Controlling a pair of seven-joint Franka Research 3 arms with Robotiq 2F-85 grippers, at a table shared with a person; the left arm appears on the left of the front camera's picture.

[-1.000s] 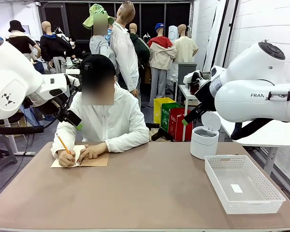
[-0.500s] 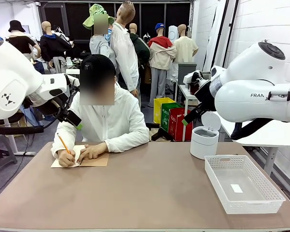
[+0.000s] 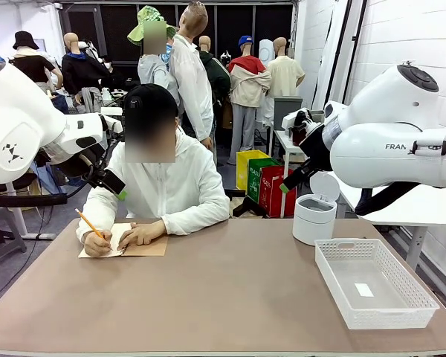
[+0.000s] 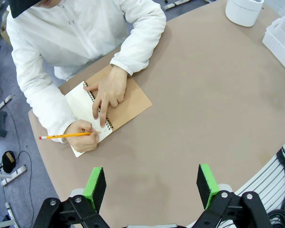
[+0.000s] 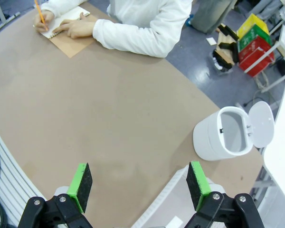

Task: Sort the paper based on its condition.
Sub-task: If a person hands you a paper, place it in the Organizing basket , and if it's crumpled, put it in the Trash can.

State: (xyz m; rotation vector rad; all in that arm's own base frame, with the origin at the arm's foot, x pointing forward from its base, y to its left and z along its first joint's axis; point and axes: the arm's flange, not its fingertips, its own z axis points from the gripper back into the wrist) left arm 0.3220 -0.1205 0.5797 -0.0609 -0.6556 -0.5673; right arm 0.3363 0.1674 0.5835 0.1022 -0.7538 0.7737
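Note:
No loose paper is in view. A person at the far side writes with a yellow pencil [image 3: 88,222] on the cream page of a spiral notebook [image 4: 133,97] with a brown cover, the other hand flat on the page. My left gripper [image 4: 152,183] hangs open high above the table's near-left part, nothing between its green pads. High over the right side my right gripper [image 5: 138,183] also stands open and holds nothing. Both grippers are well apart from the notebook [image 5: 73,42].
A white lattice basket [image 3: 333,282] sits at the table's right, with a small white patch on its floor. Behind it stands a white bin [image 3: 314,216] with its lid flipped open. The brown tabletop [image 3: 223,297] lies bare between notebook and basket.
The person's writing hand has shifted slightly left on the page and the pencil now leans further over. Both arms have stayed where they were.

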